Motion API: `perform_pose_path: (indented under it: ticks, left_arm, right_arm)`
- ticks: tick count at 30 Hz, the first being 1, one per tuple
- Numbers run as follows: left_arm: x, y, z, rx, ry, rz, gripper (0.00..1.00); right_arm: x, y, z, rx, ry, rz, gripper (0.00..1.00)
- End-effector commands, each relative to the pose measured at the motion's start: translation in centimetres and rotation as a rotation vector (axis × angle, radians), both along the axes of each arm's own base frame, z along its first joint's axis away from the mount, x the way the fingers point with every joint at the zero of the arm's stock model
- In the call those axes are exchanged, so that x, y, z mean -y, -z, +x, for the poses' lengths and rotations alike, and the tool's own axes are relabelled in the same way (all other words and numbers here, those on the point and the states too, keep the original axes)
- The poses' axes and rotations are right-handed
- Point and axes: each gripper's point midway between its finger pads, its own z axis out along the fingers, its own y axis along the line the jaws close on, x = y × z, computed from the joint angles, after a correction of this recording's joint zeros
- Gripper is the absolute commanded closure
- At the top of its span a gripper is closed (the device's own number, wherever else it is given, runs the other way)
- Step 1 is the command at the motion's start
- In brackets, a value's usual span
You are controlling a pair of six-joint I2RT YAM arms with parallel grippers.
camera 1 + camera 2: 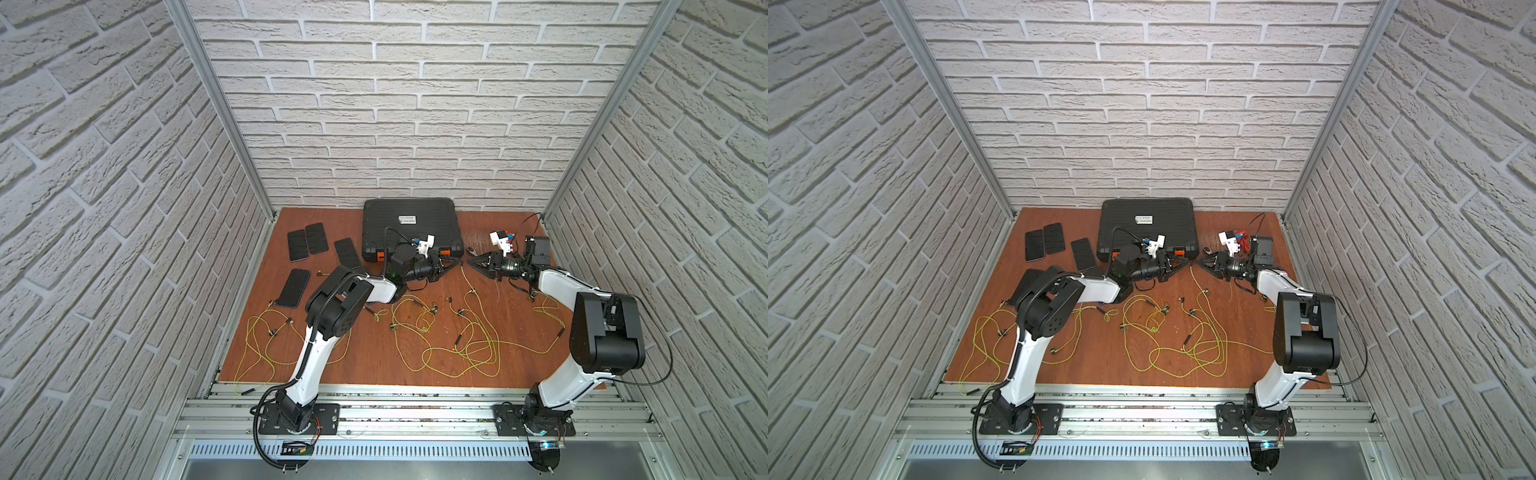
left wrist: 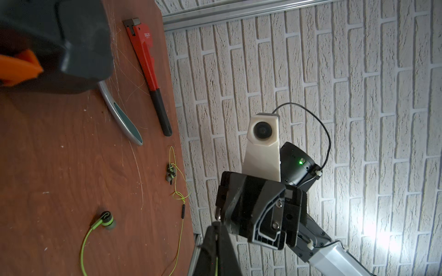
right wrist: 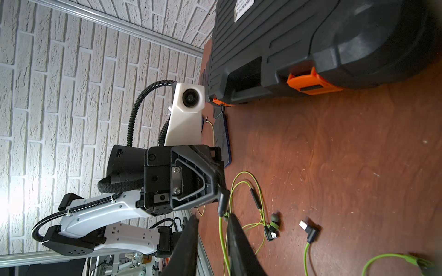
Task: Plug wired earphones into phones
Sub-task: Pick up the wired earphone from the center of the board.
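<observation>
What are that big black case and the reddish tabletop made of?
The case looks like moulded hard plastic: matte black, ribbed lid, orange latches. The tabletop looks like wood or wood-look laminate: reddish-brown grain with pale scratches; which one, I cannot tell.

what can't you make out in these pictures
- phones: sockets too small, both top views
- nearest phone: partly behind left arm in a top view
- plug in left pincer: blurred, right wrist view; type unclear
- case label: text too small, top views
</observation>
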Motion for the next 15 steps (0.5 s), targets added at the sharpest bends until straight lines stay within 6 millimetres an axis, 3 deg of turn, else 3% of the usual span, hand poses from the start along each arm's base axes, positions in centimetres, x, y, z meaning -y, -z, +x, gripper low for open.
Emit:
perform_pose_path:
  ticks: [1,5,15]
  left_arm:
    - [0.55,-2.05,-0.06,0.071,0.021,-0.060,1.00]
    - [0.67,-2.29,-0.24,0.080,0.028,-0.064,1.00]
    - [1.02,-2.39,-0.34,0.083,0.033,-0.066,1.00]
  right_arm:
    - [-0.40,-0.60,0.09,0.021,-0.026,0.030,0.74]
    - [-0.49,-0.30,0.37,0.000,-0.022,0.051,0.72]
    - [-1.24,-0.20,0.57,0.003,-0.043,0.059,0.79]
